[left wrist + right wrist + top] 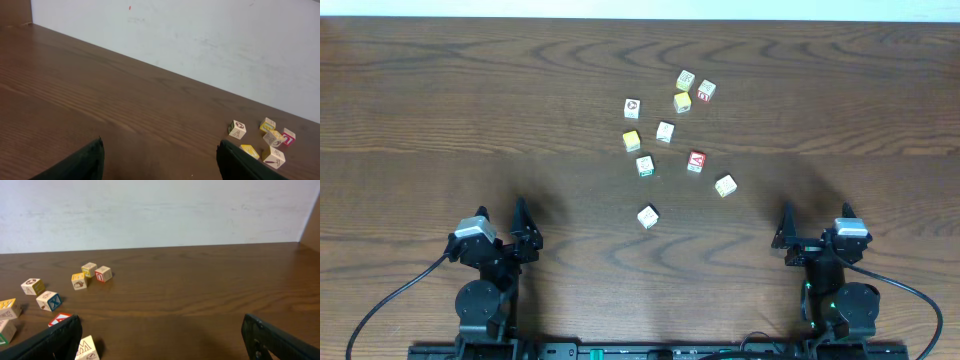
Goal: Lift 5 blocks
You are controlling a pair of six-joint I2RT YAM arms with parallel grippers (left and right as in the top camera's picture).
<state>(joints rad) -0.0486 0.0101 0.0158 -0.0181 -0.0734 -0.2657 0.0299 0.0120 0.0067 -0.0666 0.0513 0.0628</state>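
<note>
Several small picture blocks lie scattered on the far middle of the wooden table. Among them are a red-faced block (696, 161), a green-trimmed block (645, 165) and a white block (648, 216) nearest the arms. My left gripper (527, 232) rests open at the near left, well short of them. In the left wrist view the left gripper (160, 165) holds nothing, and blocks (237, 129) sit beyond its right finger. My right gripper (784, 238) is open at the near right. In its wrist view the right gripper (160, 340) is empty, with a cream block (87, 349) beside its left finger.
Two yellow-topped cubes (682, 101) (631, 141) lie among the blocks. A pale wall (160, 210) stands behind the table's far edge. Black cables trail from both grippers to the near edge.
</note>
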